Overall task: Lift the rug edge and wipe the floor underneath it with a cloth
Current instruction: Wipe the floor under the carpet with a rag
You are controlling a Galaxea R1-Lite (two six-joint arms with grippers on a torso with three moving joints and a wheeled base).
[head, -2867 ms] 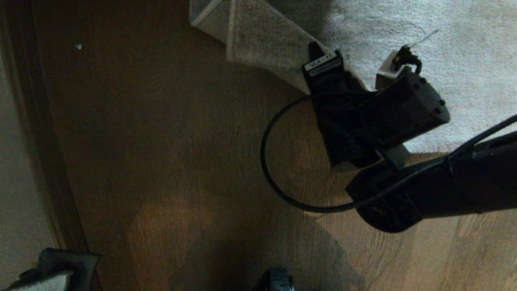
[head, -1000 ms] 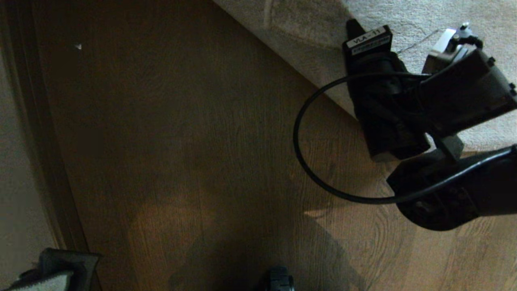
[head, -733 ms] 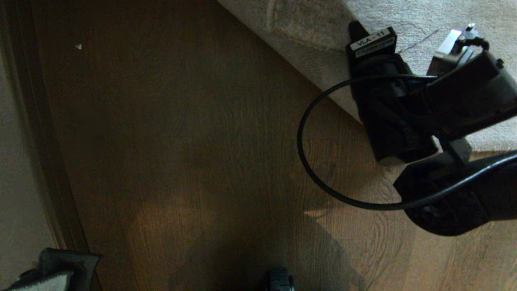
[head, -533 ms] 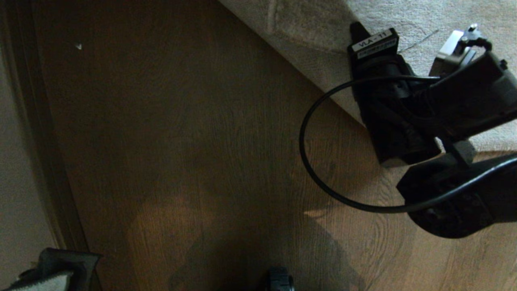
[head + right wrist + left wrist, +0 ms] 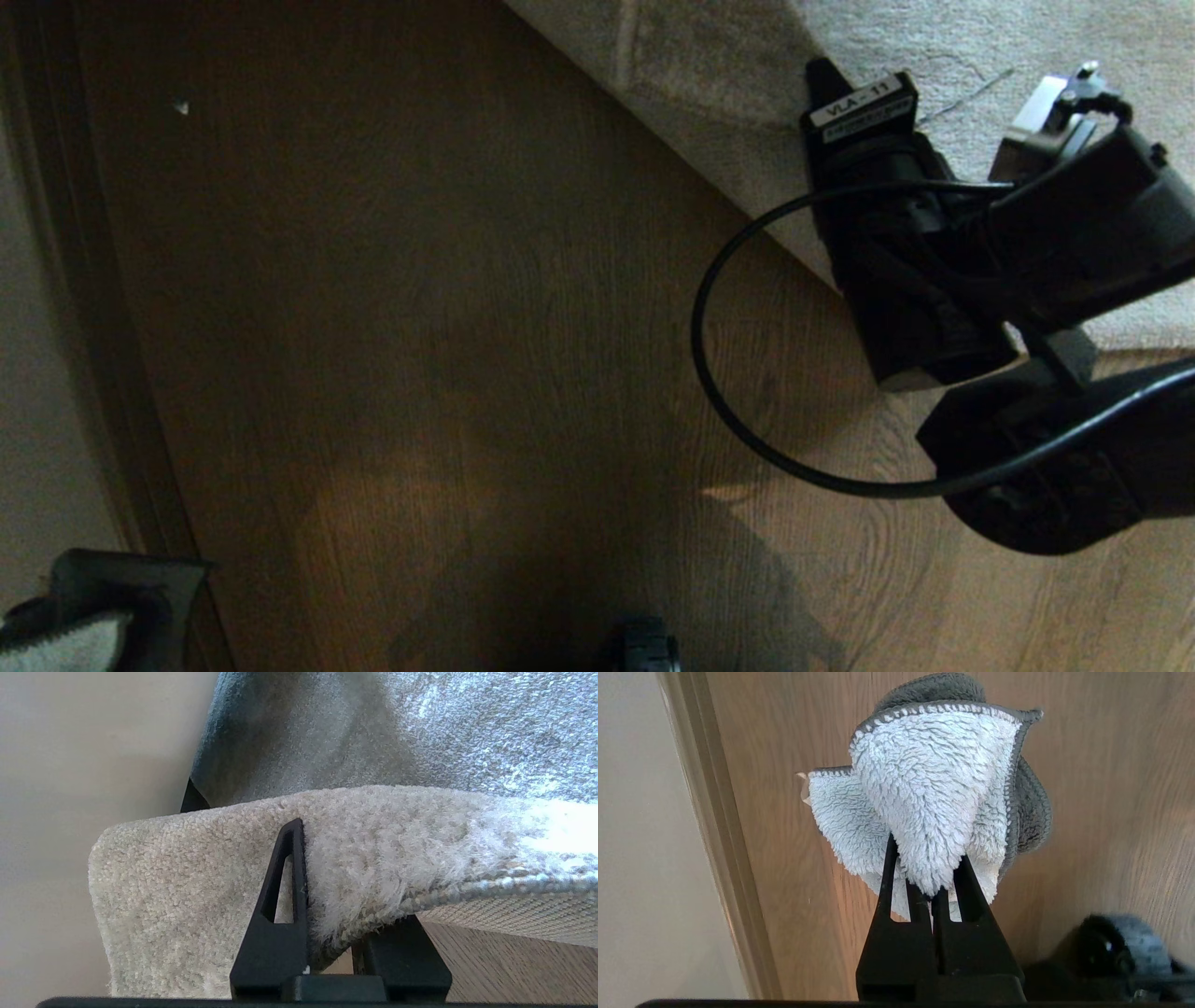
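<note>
My right gripper pinches the rug edge, upper right of head view. Left gripper clamps the cloth, lower left corner. Bare floor fills frame centre between.

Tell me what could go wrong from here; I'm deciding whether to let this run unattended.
The right pincer grips only the thick rug edge near its hem, so the pile might slip out and drop back onto the floor mid-wipe. The left pincer pinches the cloth by a small bunch, so rubbing may tug it free. The right arm's looping cable hangs near the lifted edge and could snag.
</note>
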